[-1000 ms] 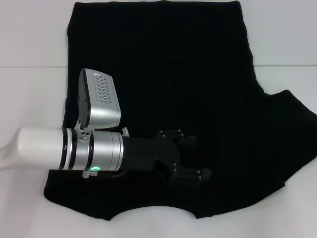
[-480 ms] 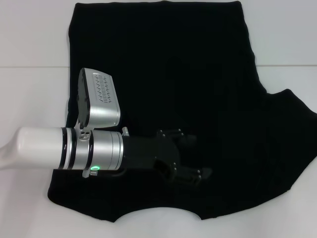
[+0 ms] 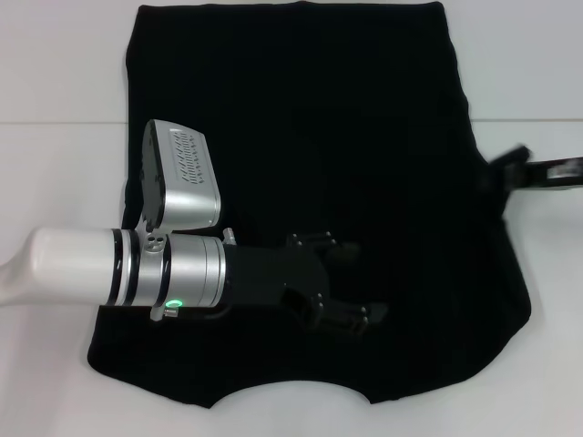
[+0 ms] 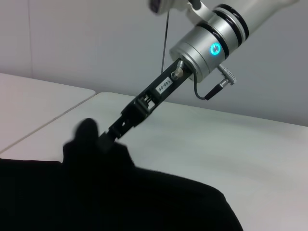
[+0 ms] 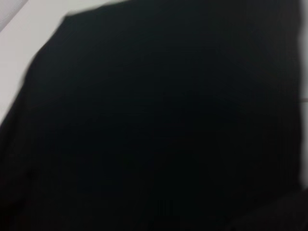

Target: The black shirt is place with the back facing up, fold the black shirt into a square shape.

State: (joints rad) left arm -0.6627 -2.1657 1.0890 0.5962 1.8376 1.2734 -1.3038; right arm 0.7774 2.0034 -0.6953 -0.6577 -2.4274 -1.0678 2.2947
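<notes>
From the head view I see the black shirt spread flat on the white table. It covers the middle of the surface from the far edge down to the near edge, with a curved notch in its near hem.

The left gripper lies low over the near half of the shirt, reaching in from the left edge. Its fingers stand apart, one toward the far side and one toward the near side, with only cloth below them. I cannot tell whether they touch the fabric.

The right gripper enters from the right edge of the table and meets the shirt's right border. In this view its black tip merges with the cloth.

The left wrist view adds what the head view hides. The right gripper slants down from its silver wrist, and its tip is closed on a raised peak of the shirt, lifted clear of the surface.

The right wrist view shows only dark cloth filling nearly everything, with a strip of white table at one corner. It shows no fingers.
</notes>
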